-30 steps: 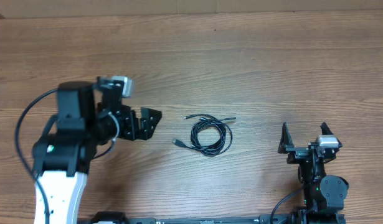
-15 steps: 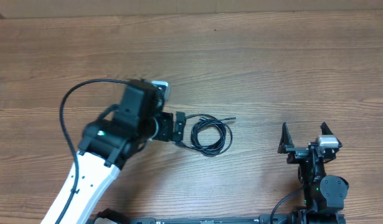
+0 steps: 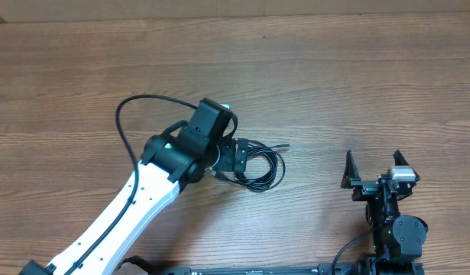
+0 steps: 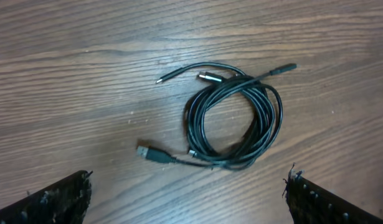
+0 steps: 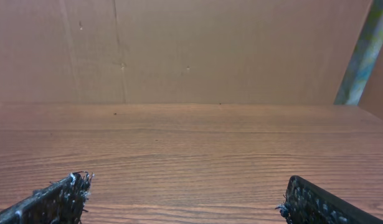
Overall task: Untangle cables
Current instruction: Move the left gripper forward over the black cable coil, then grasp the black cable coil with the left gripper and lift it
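Cables (image 3: pixel 259 168) lie mid-table, slightly right of centre, as one loose round coil of thin black cord on the wooden table (image 3: pixel 334 76). In the left wrist view the coil (image 4: pixel 235 121) has several loops stacked together, with loose ends sticking out. A flat USB-type plug (image 4: pixel 151 154) with a silver tip lies at the coil's near left. A small silver-tipped plug (image 4: pixel 207 76) sits at the far side. A bare thin end (image 4: pixel 160 80) points left, and a black barrel end (image 4: pixel 288 66) points far right. Any print on the plugs is too small to read.

Left gripper (image 3: pixel 236 157) is at the left edge of the coil. Overhead does not show whether it touches. In its own wrist view the left gripper (image 4: pixel 188 190) is spread wide, fingertips at the two near corners, nothing between them but table and cord, gripping nothing.

Right gripper (image 3: pixel 374 171) is near the right side, well apart from the coil. It is also spread wide and empty. Its wrist view (image 5: pixel 185 186) shows only bare table and a brown cardboard wall (image 5: pixel 179 50) beyond. A green light (image 3: pixel 389 230) shows on the right arm.
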You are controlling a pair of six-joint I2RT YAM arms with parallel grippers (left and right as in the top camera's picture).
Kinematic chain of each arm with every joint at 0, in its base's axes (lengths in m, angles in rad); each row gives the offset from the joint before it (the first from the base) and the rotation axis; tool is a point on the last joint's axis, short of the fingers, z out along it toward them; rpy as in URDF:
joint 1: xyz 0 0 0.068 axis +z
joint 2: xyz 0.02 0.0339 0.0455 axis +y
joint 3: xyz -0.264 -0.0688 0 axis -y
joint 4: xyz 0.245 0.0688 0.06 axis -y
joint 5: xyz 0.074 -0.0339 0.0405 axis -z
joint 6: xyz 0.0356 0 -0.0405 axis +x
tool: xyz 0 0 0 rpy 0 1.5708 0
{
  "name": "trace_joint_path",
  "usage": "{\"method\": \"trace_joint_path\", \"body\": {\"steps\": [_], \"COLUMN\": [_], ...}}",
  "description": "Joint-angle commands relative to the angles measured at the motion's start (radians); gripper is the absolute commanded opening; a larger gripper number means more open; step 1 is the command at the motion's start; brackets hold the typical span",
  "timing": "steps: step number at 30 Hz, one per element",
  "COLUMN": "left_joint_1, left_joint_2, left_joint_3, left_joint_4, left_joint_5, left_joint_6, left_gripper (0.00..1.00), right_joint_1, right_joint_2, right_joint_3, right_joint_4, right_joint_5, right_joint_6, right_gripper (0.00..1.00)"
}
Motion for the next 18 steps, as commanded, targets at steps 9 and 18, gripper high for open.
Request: {"method": "trace_joint_path", "body": {"steps": [9,18], "left_joint_1": [-0.03,-0.056], "left_joint_2": [0.147,0.301], "left_joint_3": [0.017,0.017], "left_joint_4": [0.126,0.178], "left_joint_5": [-0.016,-0.01], "left_joint_6": [-0.168,-0.262], "left_gripper": [1.0,0.78], "right_joint_1": [-0.004,-0.004], "right_joint_2": [-0.008,-0.008], "right_joint_3": [-0.011,-0.011], "right_joint_4": [0.005,0.005], "right_joint_5": [0.002,0.002], "right_joint_6": [0.006,0.006], "right_gripper": [1.0,1.0]}}
